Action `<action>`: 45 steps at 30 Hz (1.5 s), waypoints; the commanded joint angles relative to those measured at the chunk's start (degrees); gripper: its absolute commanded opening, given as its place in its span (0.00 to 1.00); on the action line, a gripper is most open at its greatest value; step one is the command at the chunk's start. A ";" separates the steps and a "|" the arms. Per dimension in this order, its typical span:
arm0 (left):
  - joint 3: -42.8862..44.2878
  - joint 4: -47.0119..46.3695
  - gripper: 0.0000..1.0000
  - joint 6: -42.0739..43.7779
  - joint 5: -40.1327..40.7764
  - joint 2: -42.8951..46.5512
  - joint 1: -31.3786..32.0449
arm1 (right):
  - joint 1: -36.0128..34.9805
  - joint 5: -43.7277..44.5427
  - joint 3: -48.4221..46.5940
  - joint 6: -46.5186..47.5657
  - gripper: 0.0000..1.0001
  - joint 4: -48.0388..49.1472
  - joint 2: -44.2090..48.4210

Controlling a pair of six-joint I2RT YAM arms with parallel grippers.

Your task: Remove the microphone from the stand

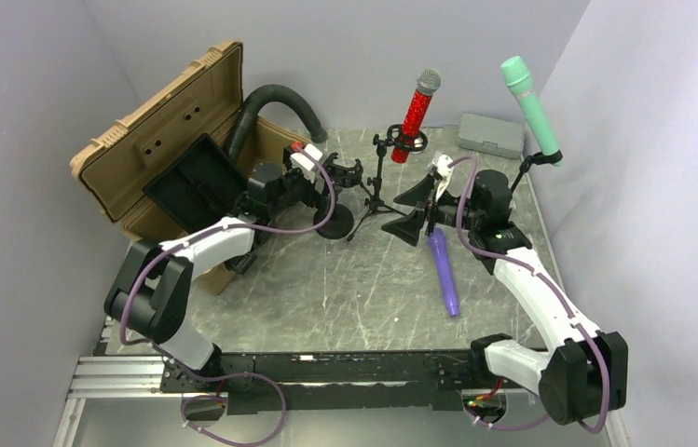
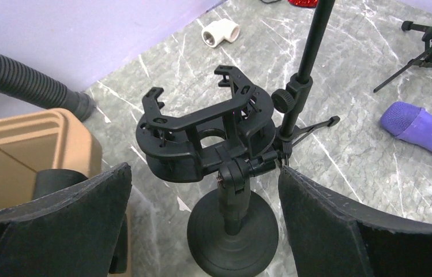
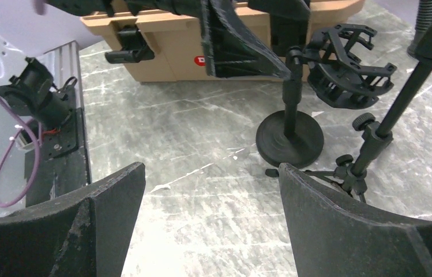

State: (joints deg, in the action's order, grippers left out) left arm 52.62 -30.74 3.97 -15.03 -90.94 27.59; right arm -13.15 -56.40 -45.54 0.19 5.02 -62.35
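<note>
One purple microphone [image 1: 444,275] lies flat toward the bench's [image 1: 326,289] right edge, apart from the empty cradle stand [image 2: 207,138]. The left gripper [image 2: 202,176] and right gripper [image 3: 212,173] both have jaws spread, holding nothing. Removal isn't done; a red microphone [image 1: 417,112] and a teal microphone [image 1: 531,107] sit on other stands.

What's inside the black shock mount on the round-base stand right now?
Nothing: the shock mount is empty, its centre ring open. The purple microphone lies on the table, apart from it. The mount's own body hides what is directly beneath.
</note>
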 commanded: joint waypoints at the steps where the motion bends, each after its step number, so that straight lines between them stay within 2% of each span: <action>1: 0.59 3.45 0.99 3.26 -2.17 5.37 -0.22 | 0.23 3.73 -3.67 0.75 0.87 1.36 -1.23; 5: 1.15 7.01 0.99 4.52 -3.63 9.68 -0.23 | 0.09 7.84 -6.03 3.06 0.87 -0.10 -3.73; 8: 3.66 14.35 0.99 4.48 -4.73 12.32 -0.22 | 0.05 10.75 -7.91 4.84 0.85 -0.04 -6.83; 11: 7.53 23.15 0.99 4.03 -3.55 13.74 -0.28 | 0.13 13.98 -7.74 4.40 0.84 4.50 -9.97; 14: 9.07 27.73 0.99 5.63 -2.77 15.06 -0.46 | 0.13 16.40 -6.95 2.10 0.83 11.21 -12.87; 20: 7.01 28.62 0.99 10.23 -2.93 19.34 -0.61 | 0.07 18.06 -9.16 -0.76 0.76 19.00 -20.18; 26: 7.48 30.07 0.99 10.18 -2.40 19.93 -0.72 | 0.01 18.79 -10.54 -3.29 0.70 22.89 -24.82; 34: 7.83 29.72 0.99 9.89 -3.23 19.40 -0.74 | -0.46 17.13 -14.16 -3.35 0.65 22.81 -28.57; 45: 6.94 29.03 0.99 10.20 -3.17 19.85 -0.77 | -1.15 15.98 -17.61 -4.58 0.52 22.32 -32.01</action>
State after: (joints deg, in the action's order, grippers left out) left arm 59.59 -0.58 13.06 -17.72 -72.05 27.07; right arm -13.85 -39.03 -60.40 -3.66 23.79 -93.51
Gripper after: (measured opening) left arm 0.994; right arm 0.549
